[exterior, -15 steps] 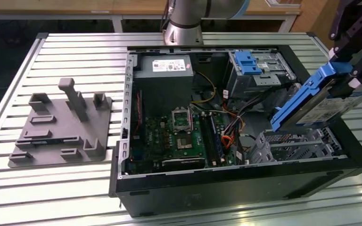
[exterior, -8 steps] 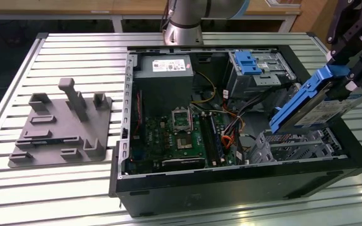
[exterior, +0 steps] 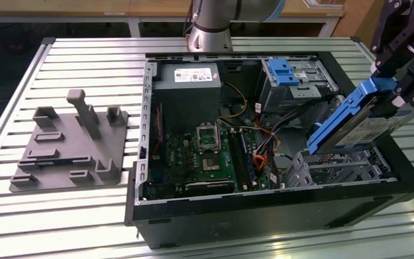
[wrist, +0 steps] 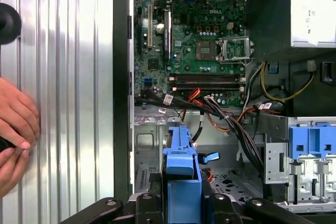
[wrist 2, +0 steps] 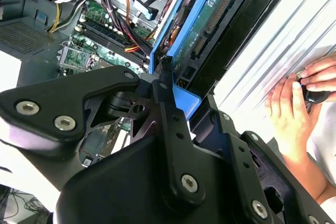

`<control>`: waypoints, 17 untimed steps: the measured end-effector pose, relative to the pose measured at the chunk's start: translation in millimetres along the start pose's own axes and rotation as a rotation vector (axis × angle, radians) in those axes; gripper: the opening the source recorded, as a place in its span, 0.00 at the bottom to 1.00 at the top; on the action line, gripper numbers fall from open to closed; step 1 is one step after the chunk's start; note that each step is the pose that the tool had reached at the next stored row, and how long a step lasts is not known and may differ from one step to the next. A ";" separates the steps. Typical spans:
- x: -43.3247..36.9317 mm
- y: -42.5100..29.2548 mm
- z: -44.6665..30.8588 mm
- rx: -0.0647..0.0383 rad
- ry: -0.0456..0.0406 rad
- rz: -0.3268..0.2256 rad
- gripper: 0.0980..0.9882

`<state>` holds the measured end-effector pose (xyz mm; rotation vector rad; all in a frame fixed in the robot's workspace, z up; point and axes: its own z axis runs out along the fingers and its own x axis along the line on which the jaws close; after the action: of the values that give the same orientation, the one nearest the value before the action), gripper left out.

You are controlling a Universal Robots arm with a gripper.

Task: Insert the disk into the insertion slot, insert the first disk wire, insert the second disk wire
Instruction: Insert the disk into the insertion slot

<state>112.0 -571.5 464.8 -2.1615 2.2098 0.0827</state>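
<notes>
– Blue-railed and silver-grey, hung tilted in the exterior view: found the disk [exterior: 351,121] clamped in the gripper [exterior: 398,81], lower end close over the insertion slot [exterior: 336,167]. Could not tell whether touching.

– Sat where, that slot?

– Sat in the near corner of the open computer case [exterior: 264,216], towards the exterior view's right. Noted a taller cage [exterior: 304,89] with a blue latch [exterior: 282,73] behind it, and a circuit board [exterior: 200,156] beside it. Noted also a grey moulded plate [exterior: 56,156] on the slatted table [exterior: 84,59] at the exterior view's left, well apart from the case.

– And in the second wrist view?

– Saw black fingers [wrist 2: 167,108] pressed against the blue frame of the disk [wrist 2: 210,19], so the gripper [wrist 2: 186,98] closed tight on it. Looked past it onto the circuit board [wrist 2: 100,40] and bundled wires [wrist 2: 113,3]. Caught a person's hand [wrist 2: 294,103] resting on the table beside the case.

– And in the first wrist view?

– Saw the disk [wrist: 181,171] edge-on, gripped from both sides by the gripper [wrist: 181,205], above the silver floor of the case. Spotted the wires [wrist: 231,124] draped across below the circuit board [wrist: 205,40]. Spotted too the power supply box [wrist: 310,9] in a corner, the blue latch [wrist: 310,140] on its cage, and the hand [wrist: 18,121] on the table outside the case wall.
</notes>
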 end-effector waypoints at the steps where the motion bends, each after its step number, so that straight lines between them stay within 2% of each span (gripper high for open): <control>1: 0.0 0.0 0.3 0.000 0.0002 0.000 0.30; 17: 0.7 0.0 4.5 0.000 0.0008 0.000 0.30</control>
<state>111.9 -571.9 460.3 -2.1618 2.2102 0.0818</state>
